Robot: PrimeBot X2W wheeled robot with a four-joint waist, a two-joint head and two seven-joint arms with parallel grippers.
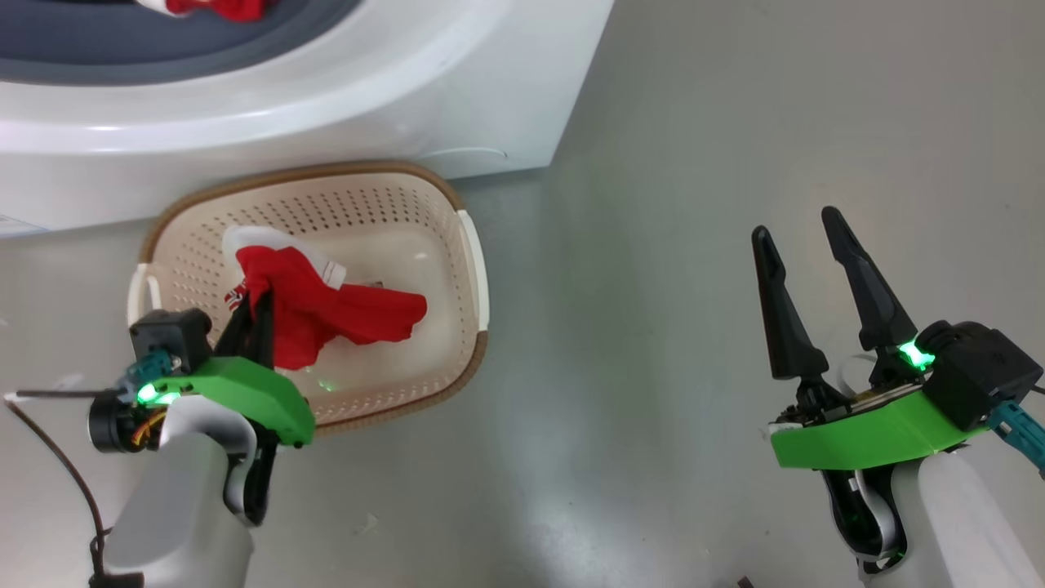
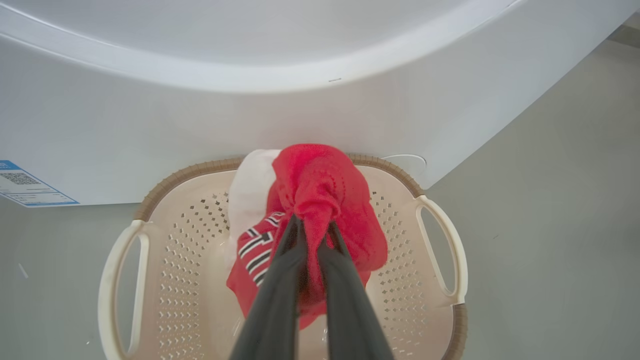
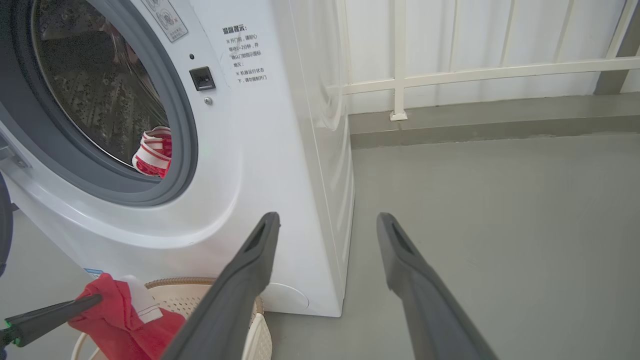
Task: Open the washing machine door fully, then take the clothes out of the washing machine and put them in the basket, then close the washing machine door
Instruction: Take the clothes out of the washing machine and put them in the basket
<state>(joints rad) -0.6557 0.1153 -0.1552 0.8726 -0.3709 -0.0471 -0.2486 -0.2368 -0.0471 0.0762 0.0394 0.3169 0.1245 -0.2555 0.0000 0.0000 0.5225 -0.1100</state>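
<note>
Grip | left fingers (image 2: 277, 300) clamped on clothes (image 2: 320, 185), over basket (image 2: 400, 292) | right fingers (image 1: 782, 318) apart, empty

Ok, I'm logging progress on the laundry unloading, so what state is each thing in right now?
White front-loading washing machine: opening uncovered, steel drum exposed.
Red-and-white striped garment: lying in the drum.
Red fabric garment with white trim: gripped, hanging into the basket.
Cream perforated plastic basket: upright on the floor before the washer.
Left claw: shut on the red garment.
Right claw: open, empty.
</note>
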